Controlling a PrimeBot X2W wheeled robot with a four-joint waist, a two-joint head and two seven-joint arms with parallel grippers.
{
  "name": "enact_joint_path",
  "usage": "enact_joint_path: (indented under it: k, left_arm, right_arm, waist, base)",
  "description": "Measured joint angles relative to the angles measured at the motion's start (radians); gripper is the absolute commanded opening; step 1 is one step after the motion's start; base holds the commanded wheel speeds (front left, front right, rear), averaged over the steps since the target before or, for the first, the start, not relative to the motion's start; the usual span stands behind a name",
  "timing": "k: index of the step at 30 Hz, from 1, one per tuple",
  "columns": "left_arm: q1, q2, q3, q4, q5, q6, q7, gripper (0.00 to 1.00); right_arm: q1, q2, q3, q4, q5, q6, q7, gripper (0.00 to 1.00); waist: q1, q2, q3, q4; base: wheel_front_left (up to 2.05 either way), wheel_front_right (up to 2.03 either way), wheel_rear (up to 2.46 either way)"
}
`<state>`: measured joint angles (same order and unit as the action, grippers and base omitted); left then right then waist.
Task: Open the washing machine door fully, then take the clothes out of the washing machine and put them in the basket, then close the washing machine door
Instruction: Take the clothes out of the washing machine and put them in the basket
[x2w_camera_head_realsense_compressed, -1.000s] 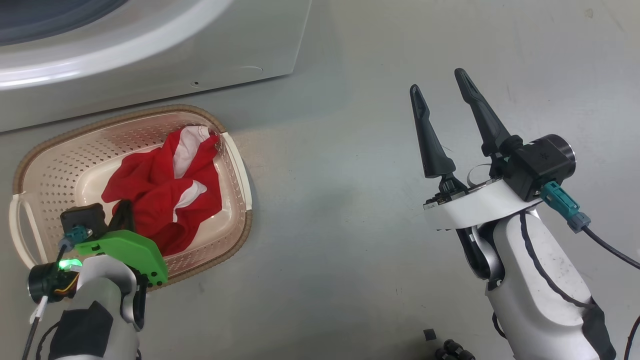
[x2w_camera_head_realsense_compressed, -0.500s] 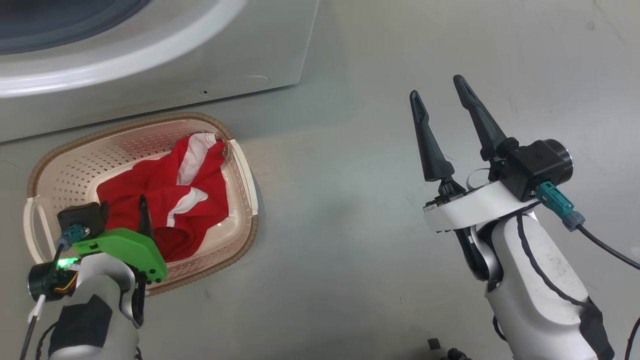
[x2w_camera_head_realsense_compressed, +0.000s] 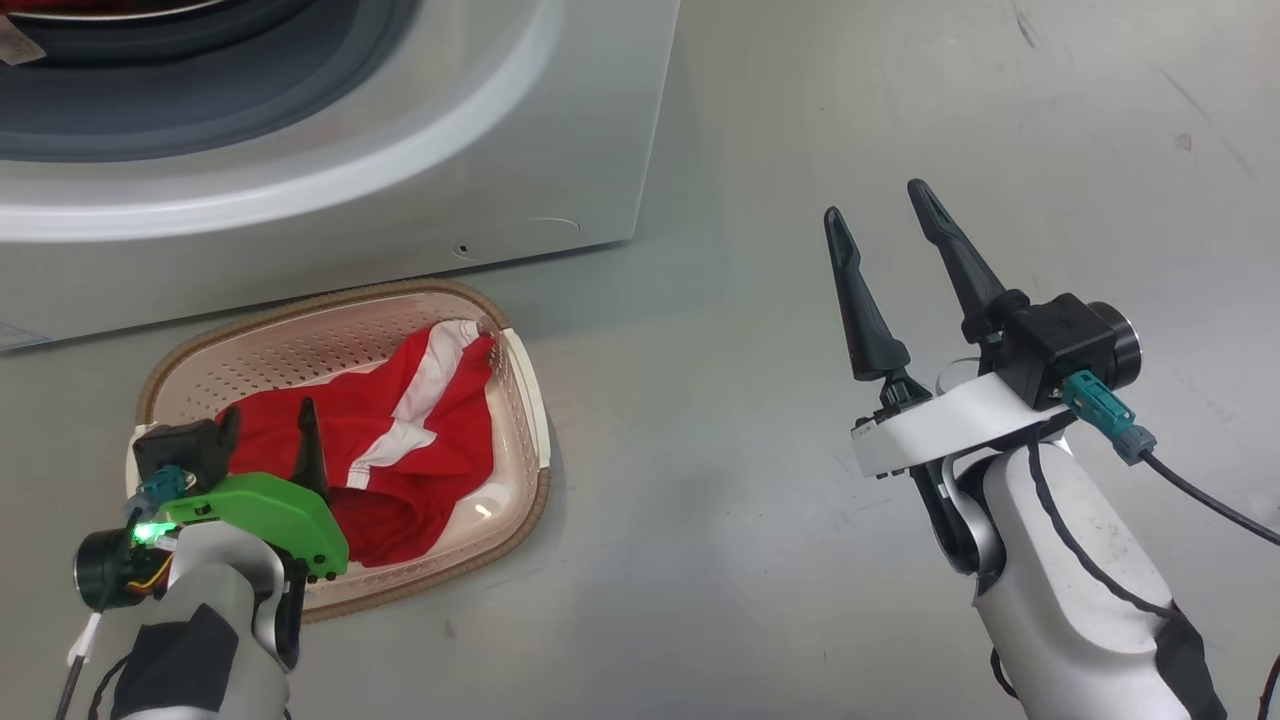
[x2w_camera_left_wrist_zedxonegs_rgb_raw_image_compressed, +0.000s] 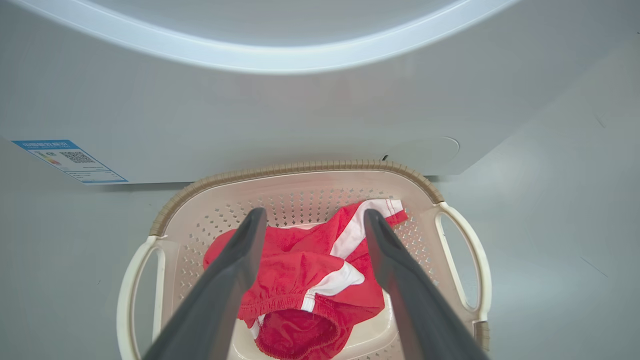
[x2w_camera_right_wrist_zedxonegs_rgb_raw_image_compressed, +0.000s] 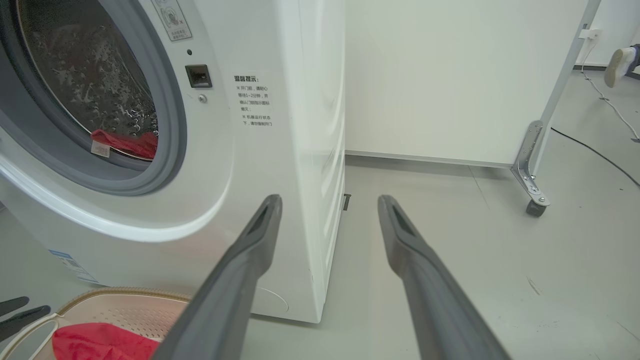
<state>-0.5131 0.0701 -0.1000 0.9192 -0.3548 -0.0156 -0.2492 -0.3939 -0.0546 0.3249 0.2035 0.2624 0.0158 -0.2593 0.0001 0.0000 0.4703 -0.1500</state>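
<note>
Red shorts with white stripes (x2w_camera_head_realsense_compressed: 400, 450) lie crumpled in the cream basket (x2w_camera_head_realsense_compressed: 330, 310), which stands on the floor against the washing machine (x2w_camera_head_realsense_compressed: 300, 150). My left gripper (x2w_camera_head_realsense_compressed: 268, 425) hangs open just above the shorts (x2w_camera_left_wrist_zedxonegs_rgb_raw_image_compressed: 310, 280), its fingers apart over the basket (x2w_camera_left_wrist_zedxonegs_rgb_raw_image_compressed: 300, 167) and holding nothing. More red clothes (x2w_camera_right_wrist_zedxonegs_rgb_raw_image_compressed: 127, 142) lie at the bottom of the steel drum, behind the grey gasket. My right gripper (x2w_camera_head_realsense_compressed: 874, 202) is open and empty over bare floor to the right of the machine (x2w_camera_right_wrist_zedxonegs_rgb_raw_image_compressed: 250, 125). The washing machine door is out of view.
A blue label (x2w_camera_left_wrist_zedxonegs_rgb_raw_image_compressed: 70, 160) sits low on the machine's front. Beyond the machine stands a white panel on a caster (x2w_camera_right_wrist_zedxonegs_rgb_raw_image_compressed: 537, 207), with a cable (x2w_camera_right_wrist_zedxonegs_rgb_raw_image_compressed: 600, 155) on the floor and a person's foot (x2w_camera_right_wrist_zedxonegs_rgb_raw_image_compressed: 620, 60) at the far right. Grey floor spreads right of the basket.
My left gripper has opened and let the red shorts drop into the basket. The head camera has tilted, bringing more of the machine's opening into view. The right arm has held still.
</note>
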Motion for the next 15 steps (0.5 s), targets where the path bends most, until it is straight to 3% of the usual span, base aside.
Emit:
enact_joint_path:
  k: [15]
  left_arm:
    - [0.064,-0.015,0.034,-0.337,0.048,0.000,-0.002,1.00]
  right_arm:
    - [0.103,-0.001,-0.050,0.058,-0.010,0.001,0.000,1.00]
  waist:
    - [-0.0001,0.0000,-0.150,0.062]
  base:
    - [0.00,0.00,0.00]
